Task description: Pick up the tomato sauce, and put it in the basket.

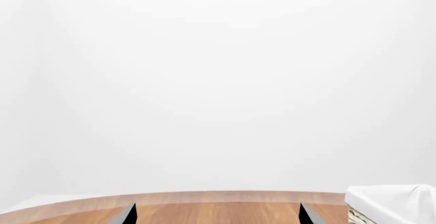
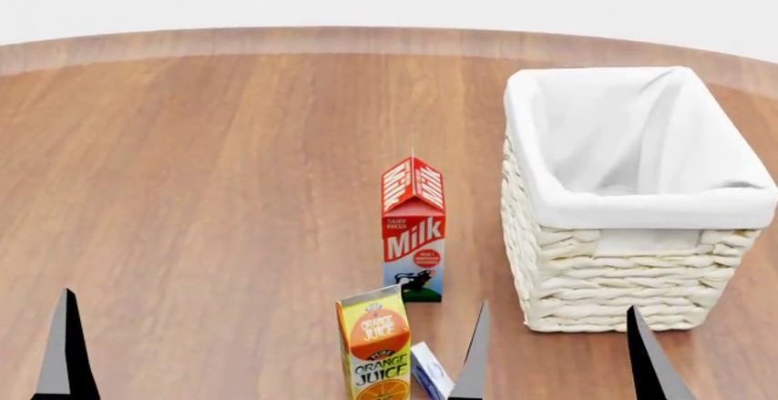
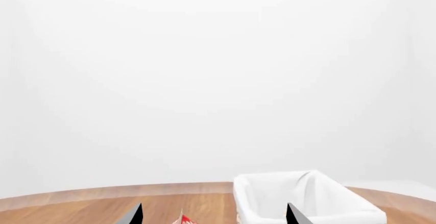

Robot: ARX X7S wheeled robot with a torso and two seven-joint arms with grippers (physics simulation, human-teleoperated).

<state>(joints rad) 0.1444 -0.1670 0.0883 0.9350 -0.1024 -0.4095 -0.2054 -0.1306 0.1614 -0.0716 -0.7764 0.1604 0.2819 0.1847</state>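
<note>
The tomato sauce can is out of view in all three views. The cream wicker basket (image 2: 644, 207), lined with white cloth, stands at the right of the wooden table and looks empty; it also shows in the left wrist view (image 1: 391, 203) and the right wrist view (image 3: 253, 198). My right gripper (image 2: 559, 359) is open and empty, low in front of the basket, with its tips wide apart in its own view (image 3: 214, 216). My left gripper (image 1: 218, 216) is open and empty over bare wood. Only one of its fingers (image 2: 64, 354) shows in the head view, at the lower left.
A red and white milk carton (image 2: 414, 231) stands left of the basket; its peak shows in the right wrist view (image 3: 183, 220). An orange juice carton (image 2: 374, 345) stands nearer, with a small white and blue box (image 2: 432, 373) beside it. The table's curved far edge (image 2: 364, 34) lies beyond.
</note>
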